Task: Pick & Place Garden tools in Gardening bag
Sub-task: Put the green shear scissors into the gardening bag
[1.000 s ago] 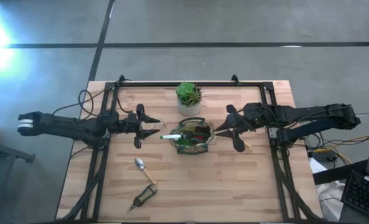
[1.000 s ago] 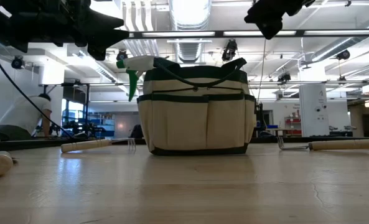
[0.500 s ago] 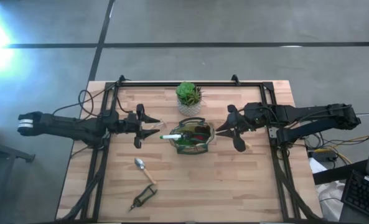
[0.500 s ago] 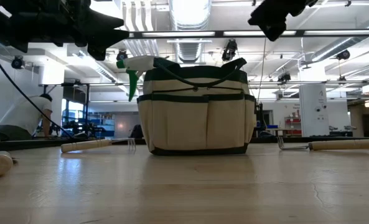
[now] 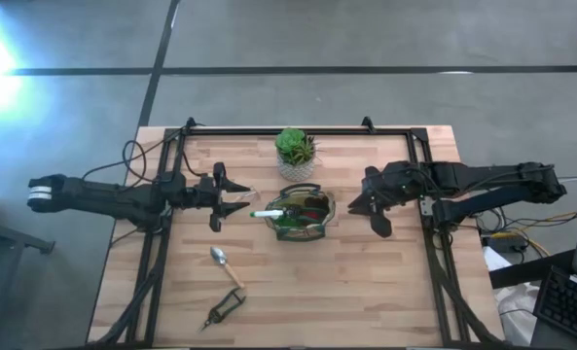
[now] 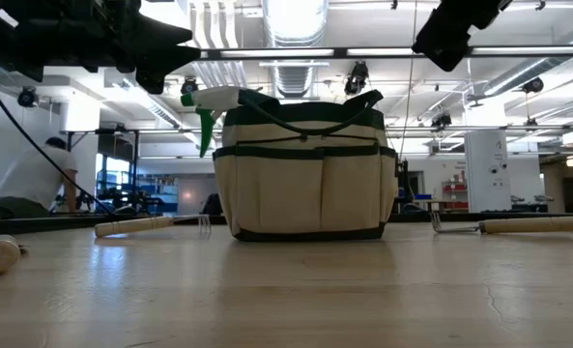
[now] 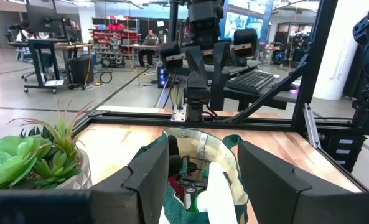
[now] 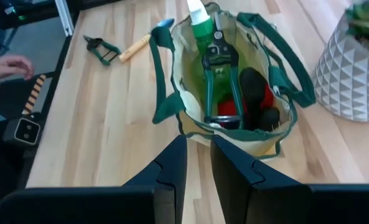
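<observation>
The tan gardening bag [image 5: 303, 214] with green trim stands upright at the table's middle; it also shows in the low view [image 6: 305, 179]. In it are a green-and-white spray tool [image 8: 200, 22], a black pruner [image 8: 218, 59] and a red-and-black item [image 8: 252, 93]. A silver trowel [image 5: 226, 265] and a second pruner [image 5: 224, 309] lie flat on the near left of the table. My left gripper [image 5: 247, 196] hovers open to the left of the bag. My right gripper [image 5: 354, 207] hovers to the right of the bag, empty, with a narrow gap between its fingers [image 8: 172, 168].
A green plant in a white pot [image 5: 295, 154] stands just behind the bag. Two wooden-handled tools lie flat on the table, one on each side of the bag [image 6: 136, 226] [image 6: 518, 225]. A person's hand [image 8: 7, 65] shows beyond the table's edge.
My right gripper has drawn back from the bag toward the table's right edge. The bag and the tools have kept still.
</observation>
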